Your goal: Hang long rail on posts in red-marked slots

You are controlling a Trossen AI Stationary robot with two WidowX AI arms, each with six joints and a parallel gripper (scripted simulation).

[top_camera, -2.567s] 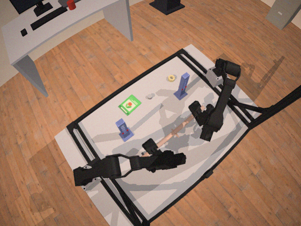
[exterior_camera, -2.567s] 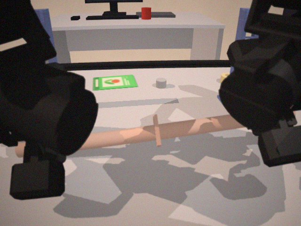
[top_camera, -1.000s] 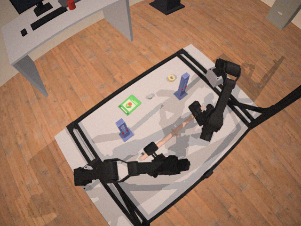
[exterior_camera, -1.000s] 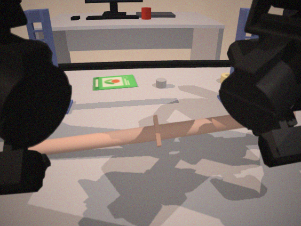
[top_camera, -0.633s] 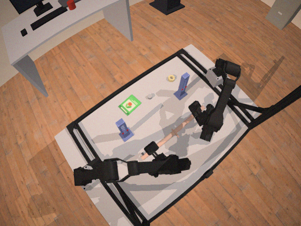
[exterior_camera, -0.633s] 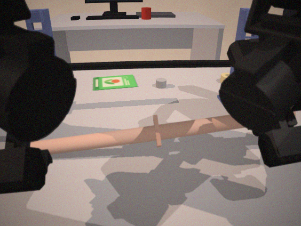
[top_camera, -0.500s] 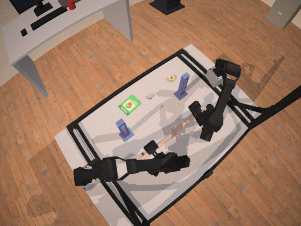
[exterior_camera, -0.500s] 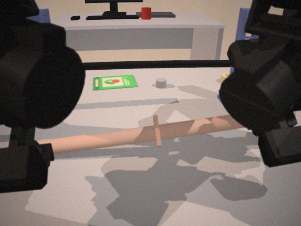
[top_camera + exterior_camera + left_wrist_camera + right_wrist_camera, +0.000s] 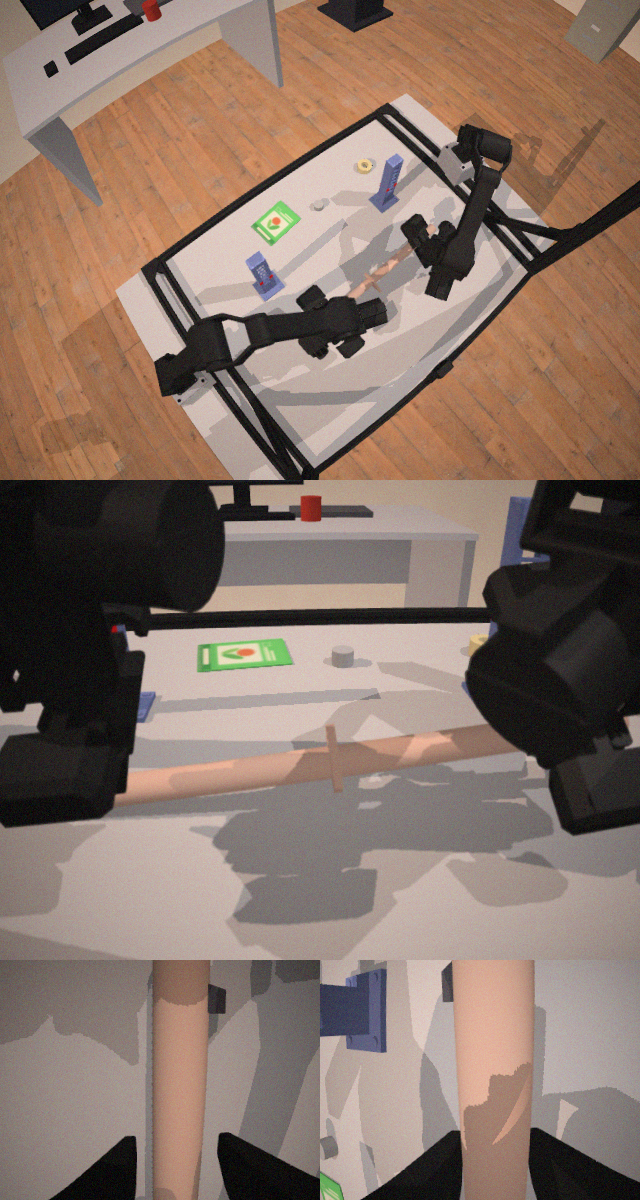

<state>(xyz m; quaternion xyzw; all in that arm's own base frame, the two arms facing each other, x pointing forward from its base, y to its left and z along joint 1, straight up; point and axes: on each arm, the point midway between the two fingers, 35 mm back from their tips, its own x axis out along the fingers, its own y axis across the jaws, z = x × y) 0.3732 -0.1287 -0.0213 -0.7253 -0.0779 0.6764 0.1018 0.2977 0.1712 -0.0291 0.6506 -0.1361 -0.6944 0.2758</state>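
The long rail lies low over the bench, in front of the two posts, the near-left-arm post and the far post, neither of which carries it. Its long axis runs from one arm toward the other. Whether it touches the bench I can't tell.

The right hand is clamped on the rail toward its own end. The left hand has its fingers partly apart, nothing gripped. From the left wrist, the rail runs lengthwise between those fingertips, a strip of pale ground on either side of it, a little wider on the right. So it looks to me as if the left hand need only line up, get down around the rail if it's still above it, and close; shutting off-centre might nudge the rail sideways against the right hand's hold.

The top view gives me both posts with their red marks; the exterior view hides most of each post behind the arms, but shows the thin crosspiece at the rail's middle plainly. The left wrist view alone shows those side gaps.

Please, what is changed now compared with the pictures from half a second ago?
The left gripper moved toward the side of the posts, now straddling the rail, not gripping. Nothing was visibly released. The rail, posts and right gripper, closed on the rail, look unchanged.
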